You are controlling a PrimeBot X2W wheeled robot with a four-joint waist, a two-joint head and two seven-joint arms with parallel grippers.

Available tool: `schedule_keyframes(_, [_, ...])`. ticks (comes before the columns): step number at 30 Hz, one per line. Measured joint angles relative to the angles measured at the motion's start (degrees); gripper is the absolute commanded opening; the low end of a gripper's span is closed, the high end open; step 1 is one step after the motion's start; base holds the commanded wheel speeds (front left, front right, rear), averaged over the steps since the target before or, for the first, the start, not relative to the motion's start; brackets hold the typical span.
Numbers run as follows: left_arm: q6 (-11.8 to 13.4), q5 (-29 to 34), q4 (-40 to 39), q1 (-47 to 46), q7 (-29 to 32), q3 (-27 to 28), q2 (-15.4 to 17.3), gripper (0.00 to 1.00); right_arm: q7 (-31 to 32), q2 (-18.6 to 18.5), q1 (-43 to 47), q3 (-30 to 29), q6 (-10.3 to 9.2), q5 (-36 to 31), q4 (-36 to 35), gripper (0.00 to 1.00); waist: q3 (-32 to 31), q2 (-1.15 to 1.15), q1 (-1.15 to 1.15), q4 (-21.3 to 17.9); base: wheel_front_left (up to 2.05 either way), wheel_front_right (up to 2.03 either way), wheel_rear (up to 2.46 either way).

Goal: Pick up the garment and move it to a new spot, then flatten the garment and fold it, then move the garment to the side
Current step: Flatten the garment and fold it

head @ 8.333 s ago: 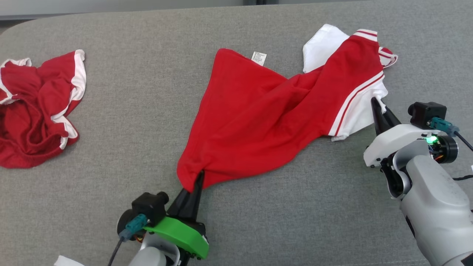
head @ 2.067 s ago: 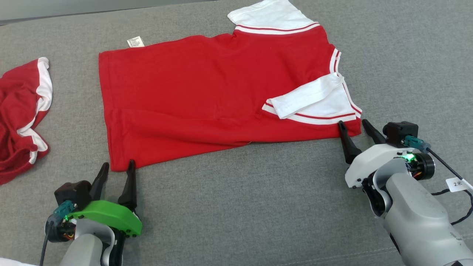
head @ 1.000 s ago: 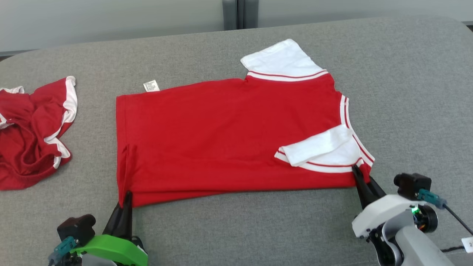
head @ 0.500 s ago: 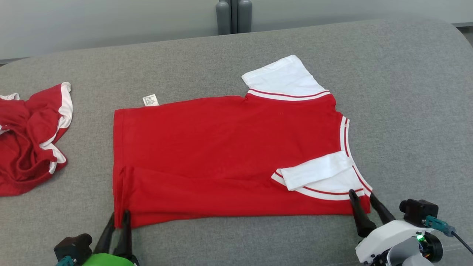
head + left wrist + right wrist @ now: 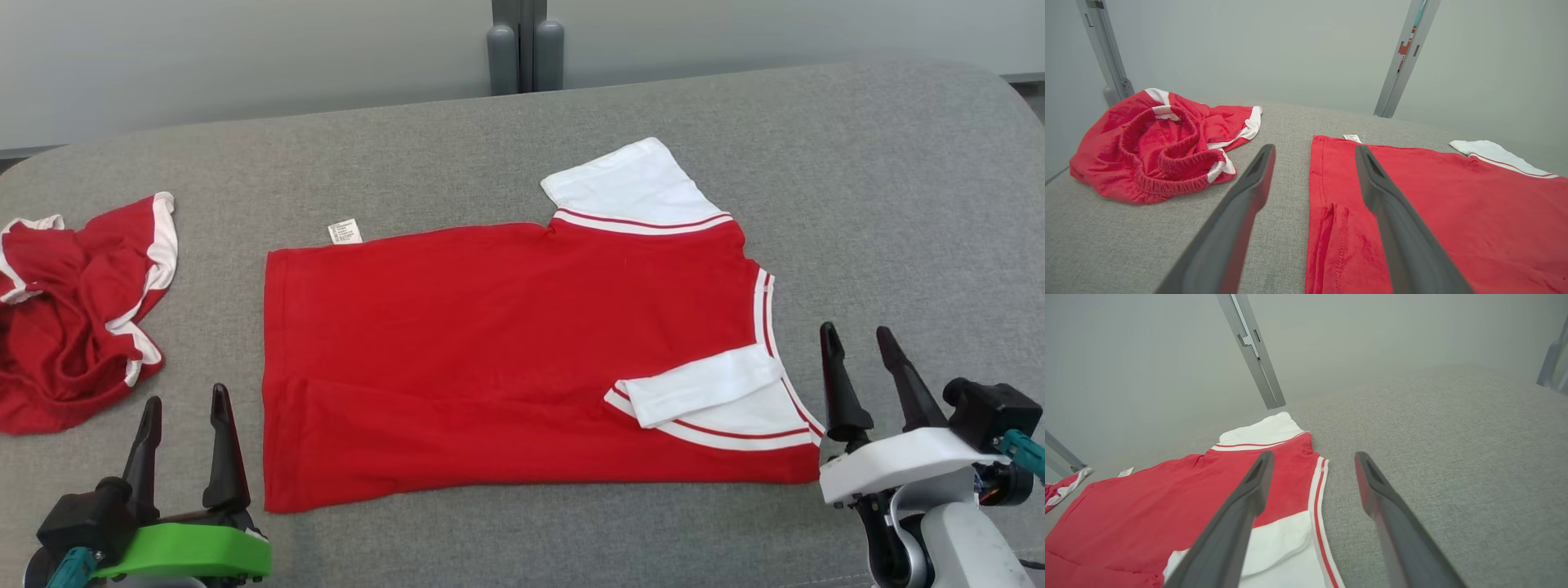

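Observation:
The garment, a red T-shirt point(image 5: 506, 359) with white sleeves, lies spread flat on the grey table, hem to the left and collar to the right. Its near sleeve point(image 5: 702, 384) is folded inward over the red body; the far sleeve point(image 5: 633, 184) lies flat. My left gripper point(image 5: 185, 404) stands open just left of the shirt's near hem corner point(image 5: 1327, 228), holding nothing. My right gripper point(image 5: 857, 343) stands open just right of the collar edge point(image 5: 1318, 498), apart from the cloth.
A second red garment with white trim point(image 5: 73, 310) lies crumpled at the table's left, also in the left wrist view point(image 5: 1163, 143). Grey table point(image 5: 898, 204) stretches bare to the right. A grey post point(image 5: 526, 41) stands behind the far edge.
Both grippers have let go of the shirt's near corners, opened and drawn back off the cloth. The shirt stays flat. The head camera has shifted slightly.

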Motion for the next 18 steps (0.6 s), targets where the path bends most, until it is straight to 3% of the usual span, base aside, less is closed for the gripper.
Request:
schedule_keyframes(8, [0.4,5.4,-2.4,-0.4,0.0,3.8,-1.5,1.0,-1.3,1.3,-1.0,0.6,0.0,-3.5,-3.3,1.0,-1.1,0.0,0.0,0.9,0.0,0.0,0.0])
schedule_keyframes(18, [0.3,10.3,0.3,-2.4,0.0,4.4,-2.4,1.0,-1.7,3.8,-1.4,3.9,0.0,-9.0,-4.8,1.0,-1.9,0.0,0.0,1.4,0.0,0.0,0.0])
